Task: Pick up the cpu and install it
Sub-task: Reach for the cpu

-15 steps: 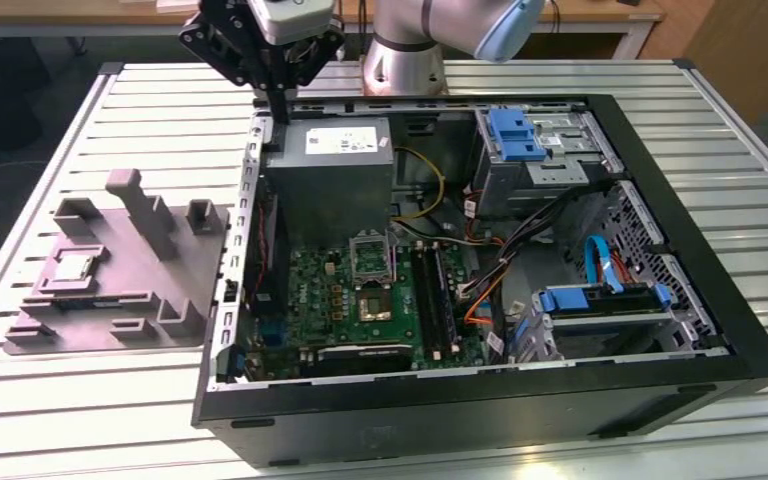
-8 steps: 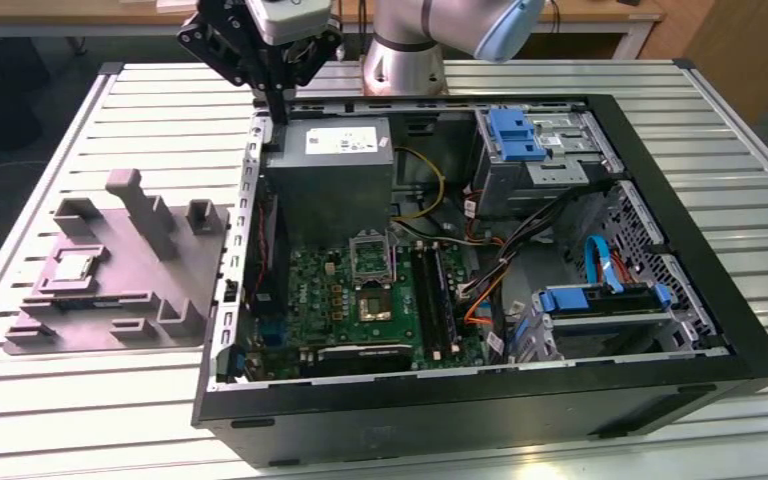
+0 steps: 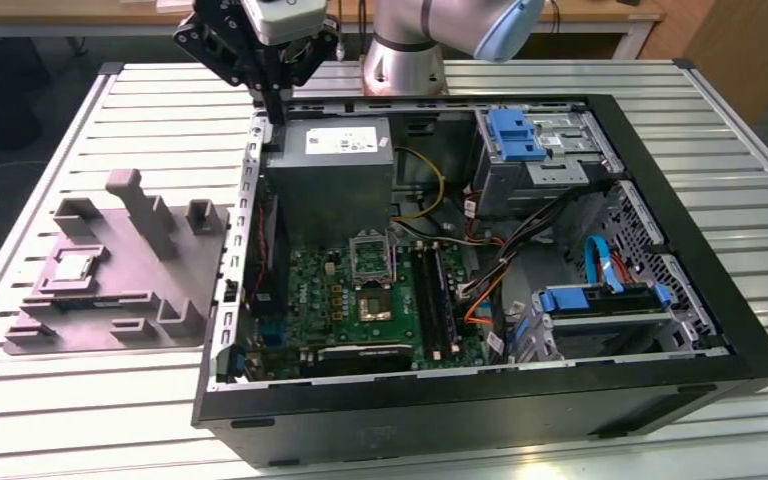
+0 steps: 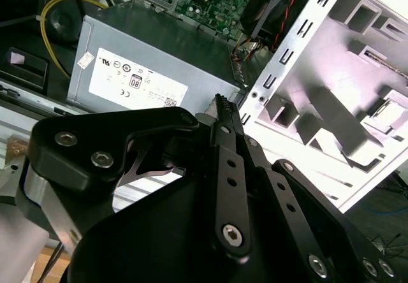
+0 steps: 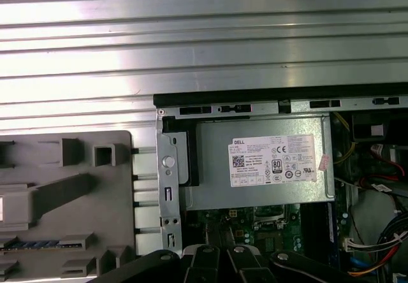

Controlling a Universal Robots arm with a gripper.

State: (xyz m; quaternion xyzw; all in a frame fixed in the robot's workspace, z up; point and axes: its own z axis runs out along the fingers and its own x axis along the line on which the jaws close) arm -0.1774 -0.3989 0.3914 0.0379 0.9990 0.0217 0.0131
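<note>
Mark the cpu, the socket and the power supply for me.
cpu (image 3: 75,268), exterior view, middle of its pale top.
socket (image 3: 375,301), exterior view, its dark centre.
power supply (image 5: 273,162), first wrist view, its white label.

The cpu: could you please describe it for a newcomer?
Start at the open computer case; on the exterior view's left lies a grey holder. The cpu is the small, flat, pale square on it, unlike the upright grey blocks around.

One cpu (image 3: 71,267), one computer case (image 3: 491,405), one grey tray (image 3: 128,292)
</note>
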